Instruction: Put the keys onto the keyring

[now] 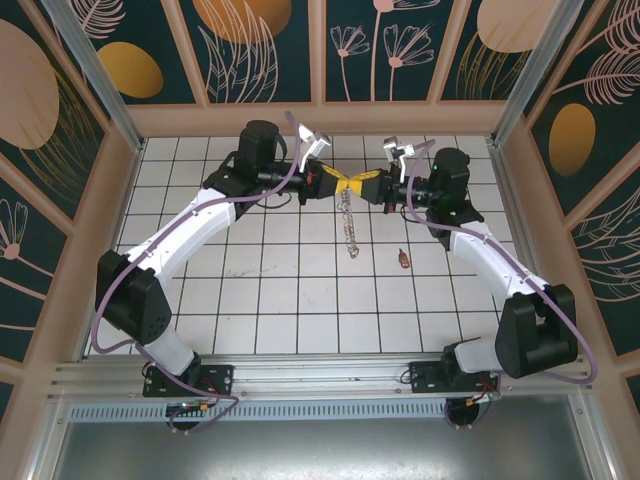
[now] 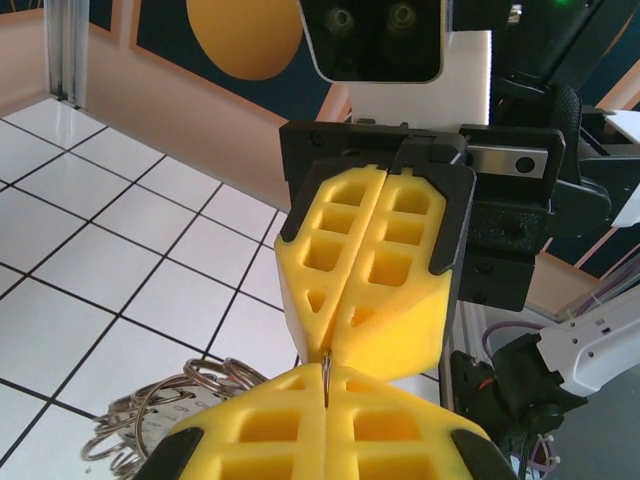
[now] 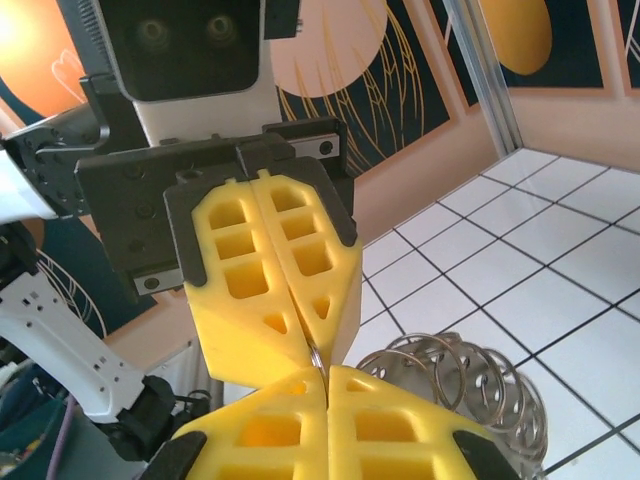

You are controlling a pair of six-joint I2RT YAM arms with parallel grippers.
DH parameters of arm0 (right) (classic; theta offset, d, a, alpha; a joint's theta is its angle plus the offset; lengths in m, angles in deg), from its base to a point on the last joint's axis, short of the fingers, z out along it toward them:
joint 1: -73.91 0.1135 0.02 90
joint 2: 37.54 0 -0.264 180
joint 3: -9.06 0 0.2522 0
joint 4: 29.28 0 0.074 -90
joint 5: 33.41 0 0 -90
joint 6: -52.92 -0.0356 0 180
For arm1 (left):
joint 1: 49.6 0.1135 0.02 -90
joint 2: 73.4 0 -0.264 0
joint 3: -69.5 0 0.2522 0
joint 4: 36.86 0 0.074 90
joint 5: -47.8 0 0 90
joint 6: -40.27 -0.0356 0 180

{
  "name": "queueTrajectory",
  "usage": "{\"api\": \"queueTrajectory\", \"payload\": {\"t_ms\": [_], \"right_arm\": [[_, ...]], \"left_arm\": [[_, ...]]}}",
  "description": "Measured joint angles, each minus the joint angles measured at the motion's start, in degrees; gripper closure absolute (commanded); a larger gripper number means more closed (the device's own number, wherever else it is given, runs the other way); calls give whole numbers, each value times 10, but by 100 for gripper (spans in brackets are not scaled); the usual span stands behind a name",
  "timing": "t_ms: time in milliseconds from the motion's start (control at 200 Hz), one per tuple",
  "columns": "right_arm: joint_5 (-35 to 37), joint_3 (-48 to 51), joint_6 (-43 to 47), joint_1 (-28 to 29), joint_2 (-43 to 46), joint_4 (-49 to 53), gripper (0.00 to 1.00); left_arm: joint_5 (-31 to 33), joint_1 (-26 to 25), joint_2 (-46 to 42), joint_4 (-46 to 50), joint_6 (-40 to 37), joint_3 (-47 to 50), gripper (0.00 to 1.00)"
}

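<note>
- The left claw (image 1: 333,182) and right claw (image 1: 368,187) meet tip to tip over the far middle of the white tiled surface (image 1: 250,300).
- Both claws are closed, each pinching one thin ring of the keyring (image 1: 348,225), a string of silvery rings trailing below them.
- The key (image 1: 402,259), with a red-brown head, lies on the surface just right of the keyring's lower end, not touching it.

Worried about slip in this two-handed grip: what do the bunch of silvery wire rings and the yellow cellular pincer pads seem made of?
Bunch of silvery wire rings: thin polished metal, probably steel: bright, reflective coils. Yellow cellular pincer pads: matte moulded plastic or rubber, no shine; softness cannot be judged.
</note>
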Motion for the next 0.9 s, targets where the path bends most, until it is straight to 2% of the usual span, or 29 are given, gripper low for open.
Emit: {"api": "queueTrajectory", "payload": {"t_ms": [20,135,235,280,460,651,901], "right_arm": [[0,0,0,0,0,-1,100],[10,0,-2,0,0,-10,100],[22,2,-10,0,0,-23,100],[26,6,-18,0,0,-32,100],[47,27,-52,-4,0,-83,100],[69,45,-104,-4,5,-153,100],[95,60,-165,-3,20,-246,100]], "left_arm": [[0,0,0,-1,2,0,100],[10,0,0,-20,18,4,85],[42,-1,-10,-63,40,30,84],[56,-1,-21,-85,54,48,81],[95,4,-71,-171,115,106,55],[104,6,-100,-263,171,145,55],[95,6,-94,-333,224,169,56]]}}
